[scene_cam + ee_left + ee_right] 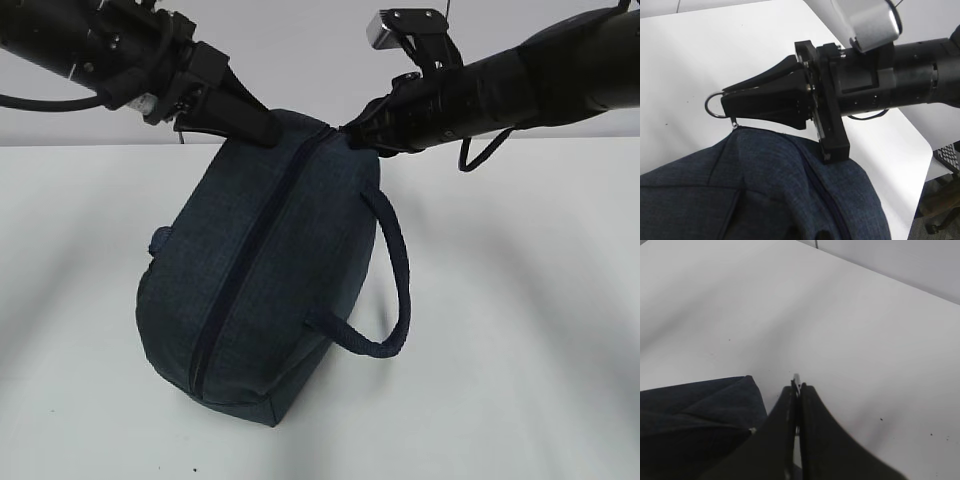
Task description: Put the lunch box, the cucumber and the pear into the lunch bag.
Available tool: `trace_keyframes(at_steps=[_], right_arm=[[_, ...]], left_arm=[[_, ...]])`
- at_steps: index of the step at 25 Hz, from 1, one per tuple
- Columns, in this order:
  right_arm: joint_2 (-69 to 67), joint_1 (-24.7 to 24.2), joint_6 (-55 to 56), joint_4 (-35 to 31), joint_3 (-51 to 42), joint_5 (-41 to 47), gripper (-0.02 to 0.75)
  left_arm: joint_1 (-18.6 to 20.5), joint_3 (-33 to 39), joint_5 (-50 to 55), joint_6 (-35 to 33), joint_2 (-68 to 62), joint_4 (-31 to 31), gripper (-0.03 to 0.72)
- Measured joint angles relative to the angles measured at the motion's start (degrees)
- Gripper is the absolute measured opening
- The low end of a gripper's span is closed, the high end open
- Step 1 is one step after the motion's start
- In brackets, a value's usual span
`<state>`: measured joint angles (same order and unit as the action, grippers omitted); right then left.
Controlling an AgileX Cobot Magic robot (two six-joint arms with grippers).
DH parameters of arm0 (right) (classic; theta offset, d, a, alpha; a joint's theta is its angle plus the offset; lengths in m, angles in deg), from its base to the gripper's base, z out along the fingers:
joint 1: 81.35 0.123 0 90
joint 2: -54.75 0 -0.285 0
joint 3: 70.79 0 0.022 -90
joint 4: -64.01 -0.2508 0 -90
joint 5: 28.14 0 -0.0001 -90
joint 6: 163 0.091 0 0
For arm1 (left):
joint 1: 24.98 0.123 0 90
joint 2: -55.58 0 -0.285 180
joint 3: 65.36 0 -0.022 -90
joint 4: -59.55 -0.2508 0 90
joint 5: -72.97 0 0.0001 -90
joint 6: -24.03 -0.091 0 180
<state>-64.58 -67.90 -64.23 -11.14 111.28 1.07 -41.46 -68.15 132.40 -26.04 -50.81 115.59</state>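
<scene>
The table [520, 330] has a plain white, matte top, marked by a few small dark specks in the right wrist view and crossed by broad, soft grey shadows under diffuse lighting. Behind it in the exterior view stands a pale grey wall [300, 60], unadorned. In the left wrist view, beyond the table's far edge at lower right, a dark grid-patterned object [949, 156] and floor [925, 220] are partly visible.

The lunch bag [250, 290] is zipped, so its contents are hidden. In the left wrist view its lower part is cut off by the edge. The left pincer [265, 128] tips are shut at the bag's far end.
</scene>
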Motion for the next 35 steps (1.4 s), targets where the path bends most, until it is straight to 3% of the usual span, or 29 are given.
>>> trace_keyframes(at_steps=[5, 12, 19, 22, 25, 27, 30, 35], right_arm=[[-0.1, -0.3, 0.0, -2.7, 0.0, -0.1, 0.023], [-0.2, -0.7, -1.1, -2.9, 0.0, -3.5, 0.361], [5.5, -0.7, 0.0, 2.0, -0.1, -4.2, 0.409], [8.3, -0.7, 7.0, 8.9, -0.1, -4.2, 0.409], [10.6, -0.7, 16.9, 20.5, -0.1, -2.4, 0.409], [11.9, -0.7, 24.7, 28.9, -0.1, 0.4, 0.410], [13.5, -0.8, 35.2, 40.2, -0.1, 5.9, 0.410], [16.5, -0.8, 46.8, 52.2, -0.1, 13.5, 0.410]], left_arm=[[0.0, -0.4, 0.2, 0.0, -1.1, 0.5, 0.011], [0.0, -0.7, -3.0, 0.0, -4.5, 2.8, 0.011], [0.0, -1.0, -7.2, 0.0, -8.9, 6.8, 0.022], [0.0, -1.0, -8.4, 0.0, -9.3, 7.1, 0.119], [-0.1, -2.3, -8.4, 0.0, -9.3, 6.9, 0.303], [-0.1, -3.9, -7.3, 0.0, -9.2, 5.3, 0.376], [-0.1, -5.0, -6.3, 0.1, -7.9, 1.0, 0.412], [-0.1, -5.0, -6.9, 4.1, -1.2, -11.0, 0.420]])
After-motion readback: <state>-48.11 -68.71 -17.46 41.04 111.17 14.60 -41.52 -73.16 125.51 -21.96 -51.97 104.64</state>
